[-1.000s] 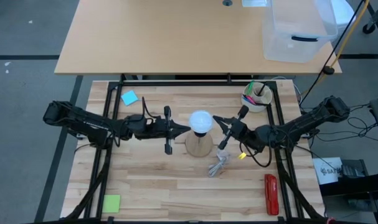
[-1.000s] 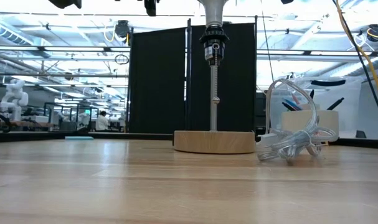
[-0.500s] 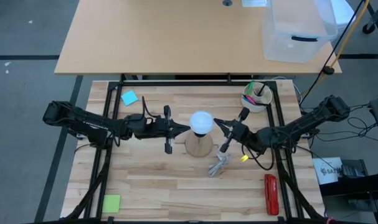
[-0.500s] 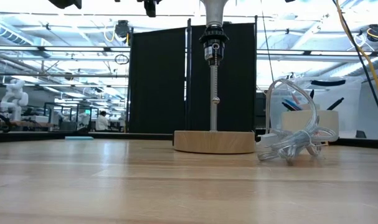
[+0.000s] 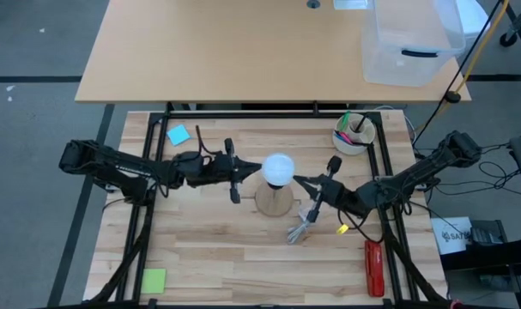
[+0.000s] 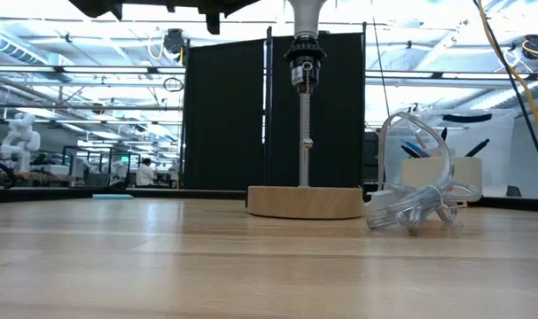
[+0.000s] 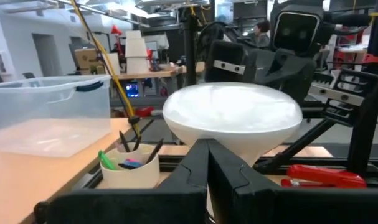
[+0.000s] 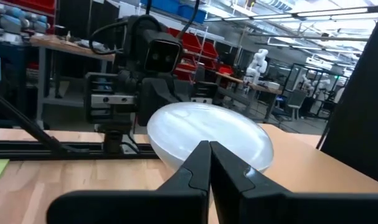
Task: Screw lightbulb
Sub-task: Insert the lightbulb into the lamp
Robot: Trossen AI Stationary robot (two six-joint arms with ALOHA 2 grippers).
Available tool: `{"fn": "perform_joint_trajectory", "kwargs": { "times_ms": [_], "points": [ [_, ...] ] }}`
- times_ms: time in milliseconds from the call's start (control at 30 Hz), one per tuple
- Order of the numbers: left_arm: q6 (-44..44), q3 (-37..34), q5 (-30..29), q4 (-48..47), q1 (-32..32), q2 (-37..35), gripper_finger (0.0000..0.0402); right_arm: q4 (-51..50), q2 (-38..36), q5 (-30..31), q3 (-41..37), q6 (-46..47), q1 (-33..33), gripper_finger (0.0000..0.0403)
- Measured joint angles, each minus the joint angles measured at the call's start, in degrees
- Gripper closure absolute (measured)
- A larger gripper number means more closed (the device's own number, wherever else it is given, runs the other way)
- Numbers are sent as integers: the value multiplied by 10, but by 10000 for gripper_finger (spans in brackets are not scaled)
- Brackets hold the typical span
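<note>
The lightbulb (image 5: 278,167) sits upright in the black socket (image 6: 304,64) atop a thin metal stem rising from the round wooden base (image 5: 274,200), which stands near the middle of the tabletop (image 5: 209,249). The bulb's white globe fills the centre of both wrist views (image 7: 232,118) (image 8: 207,137). The left gripper (image 5: 253,172) is just beside the bulb on its left-edge side, fingers pressed together and holding nothing. The right gripper (image 5: 299,180) is near the bulb on the opposite side, fingertips right at its edge, fingers likewise together and empty. A bundled clear cable (image 5: 303,226) lies just beside the wooden base toward the front edge. A white cup of pens (image 5: 353,133) stands near the back right corner, a red tool (image 5: 373,267) near the front right corner, a blue note (image 5: 178,135) toward the back left and a green note (image 5: 154,280) at the front left corner.
</note>
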Motion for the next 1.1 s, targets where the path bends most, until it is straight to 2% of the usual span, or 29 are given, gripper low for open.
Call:
{"fn": "perform_joint_trajectory", "kwargs": {
  "times_ms": [167,333,533,833,1100],
  "points": [
    [-6,0,6,-11,9,1,401,-8,1,2,0,1,3,403],
    [-3,0,-5,-11,12,0,401,-14,6,-33,-2,0,6,403],
    [15,0,-9,-13,11,-34,401,-43,7,-27,-2,3,26,403],
    [29,0,-1,-33,-19,-67,401,-41,7,86,-2,-14,24,403],
    [31,0,3,-30,-52,-52,401,7,6,95,-1,-40,-18,403]
  ]
}}
